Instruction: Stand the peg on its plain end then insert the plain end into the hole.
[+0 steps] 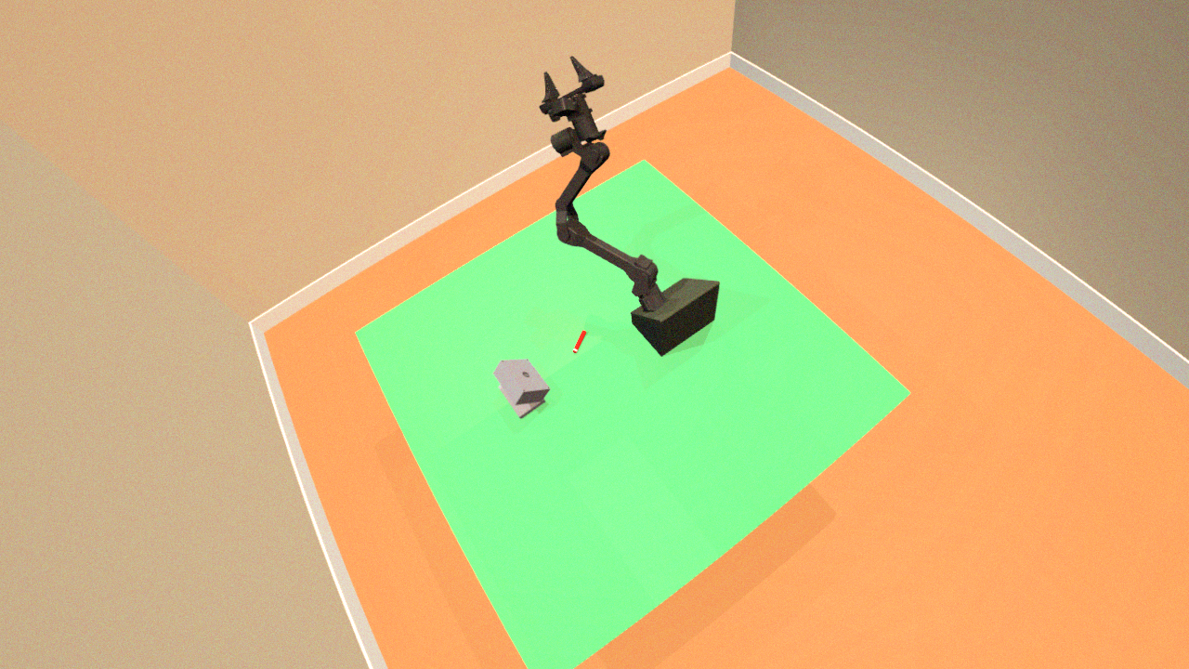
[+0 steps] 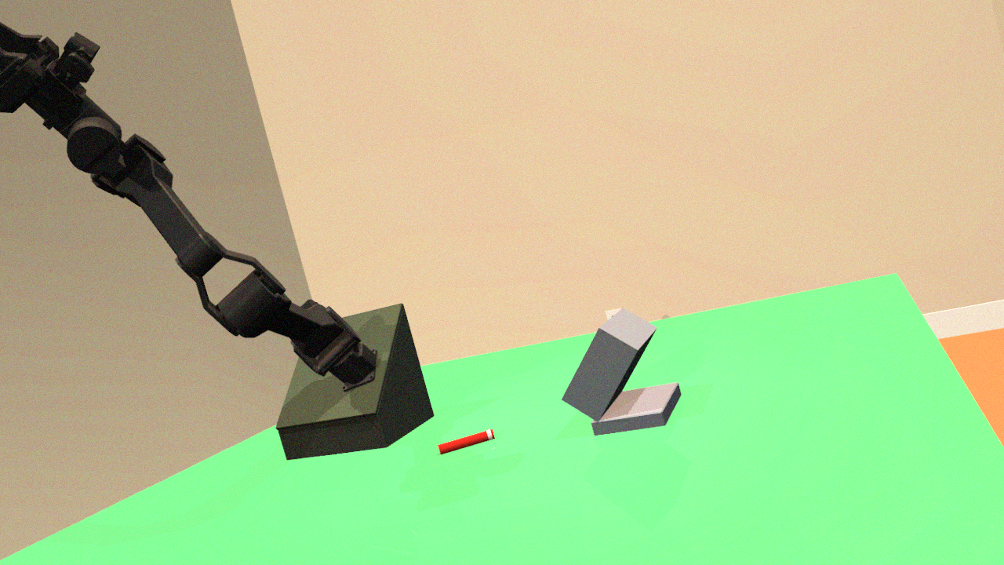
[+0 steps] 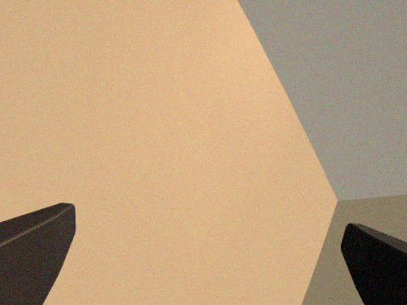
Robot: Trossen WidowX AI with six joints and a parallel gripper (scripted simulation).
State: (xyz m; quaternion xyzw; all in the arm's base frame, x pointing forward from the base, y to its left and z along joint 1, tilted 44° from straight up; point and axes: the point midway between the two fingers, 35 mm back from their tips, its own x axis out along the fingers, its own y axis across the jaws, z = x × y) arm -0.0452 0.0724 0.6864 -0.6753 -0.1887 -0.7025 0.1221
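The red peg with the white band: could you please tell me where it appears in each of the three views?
Top: the peg lies left of centre on the green table, between the arm's base block and the sloped panel.
Exterior: the peg lies low and near centre, just right of the base block.
Wrist: not in view; only walls and fingertips.
Shared landmark: the base block.

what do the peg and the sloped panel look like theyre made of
Peg: looks like smooth painted plastic or wood, judging by its even matte red with a crisp white band at one end; either is possible. Sloped panel: flat matte grey with sharp edges and no grain, which suggests painted metal or hard plastic.
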